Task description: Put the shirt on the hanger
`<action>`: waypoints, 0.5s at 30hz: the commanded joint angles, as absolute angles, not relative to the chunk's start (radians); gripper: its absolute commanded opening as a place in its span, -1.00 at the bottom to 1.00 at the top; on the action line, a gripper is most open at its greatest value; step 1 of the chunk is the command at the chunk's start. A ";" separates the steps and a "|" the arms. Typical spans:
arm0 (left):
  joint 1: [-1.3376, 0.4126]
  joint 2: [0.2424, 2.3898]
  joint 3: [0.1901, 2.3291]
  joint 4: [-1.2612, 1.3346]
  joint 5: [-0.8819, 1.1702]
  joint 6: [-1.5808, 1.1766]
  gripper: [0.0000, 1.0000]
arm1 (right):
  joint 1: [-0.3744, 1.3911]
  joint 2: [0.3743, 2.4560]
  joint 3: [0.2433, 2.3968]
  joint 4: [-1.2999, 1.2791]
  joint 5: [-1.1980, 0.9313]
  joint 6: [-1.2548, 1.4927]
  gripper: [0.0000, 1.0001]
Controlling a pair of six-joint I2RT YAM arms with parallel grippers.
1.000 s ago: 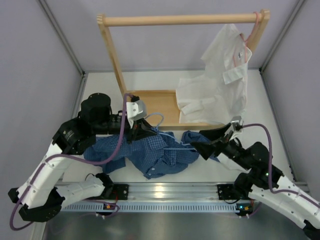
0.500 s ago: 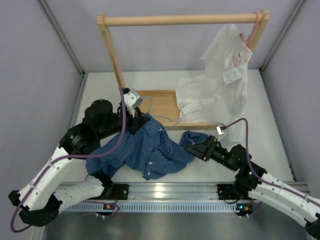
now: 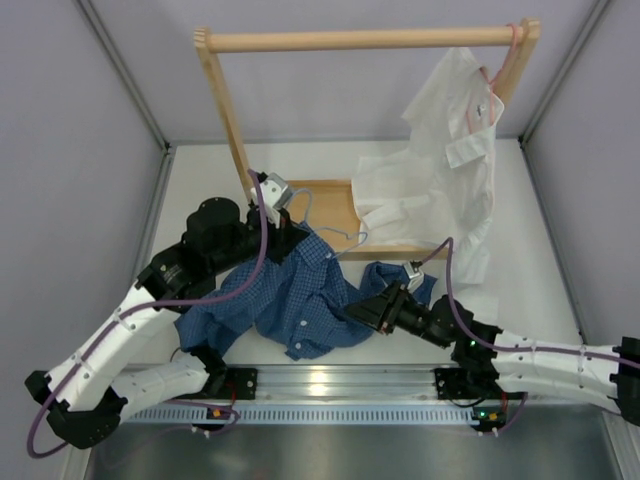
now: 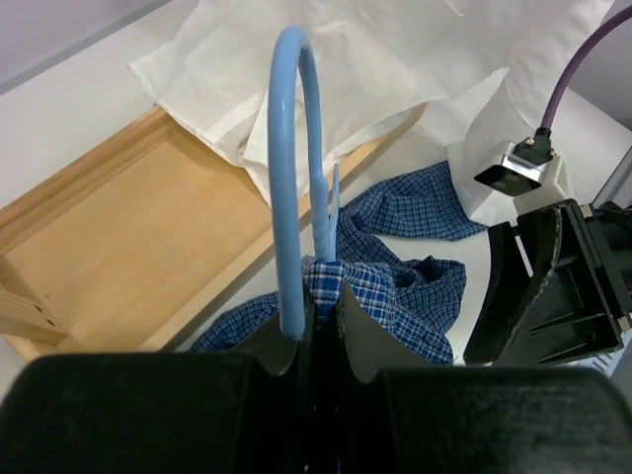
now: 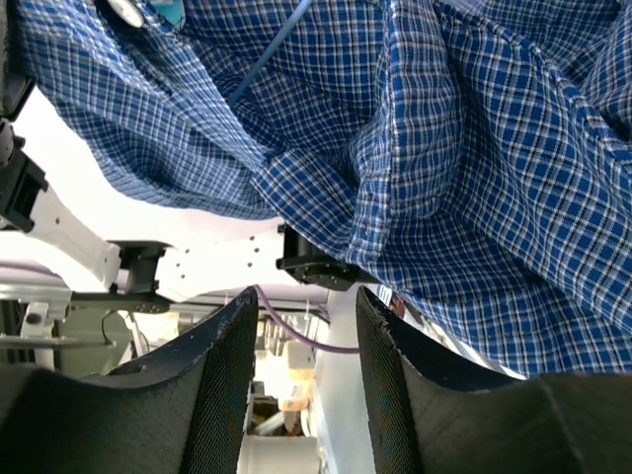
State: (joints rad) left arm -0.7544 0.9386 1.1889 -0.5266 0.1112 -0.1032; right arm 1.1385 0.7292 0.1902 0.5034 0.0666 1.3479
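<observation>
Clamping the hanger (image 4: 286, 178), your left gripper (image 4: 318, 306) was fully closed.
Your right gripper (image 5: 306, 294) stood half open, tips near the shirt (image 5: 444, 148).

The shirt (image 4: 395, 286) hides part of the hanger (image 4: 287, 197).

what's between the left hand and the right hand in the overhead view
The shirt: in the top view its bunched blue cloth fills the stretch from the left hand, shut on the hanger, down to the right hand.
</observation>
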 commanded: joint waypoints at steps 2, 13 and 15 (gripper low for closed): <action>-0.756 0.927 1.177 -0.417 0.126 -0.115 -1.00 | 1.163 0.796 0.206 0.650 0.170 1.377 -0.20; -0.756 0.907 1.163 -0.402 0.132 -0.120 -1.00 | 1.163 0.963 0.229 0.758 0.183 1.400 -0.23; -0.756 0.907 1.161 -0.402 0.133 -0.121 -1.00 | 1.163 0.980 0.224 0.785 0.178 1.405 -0.22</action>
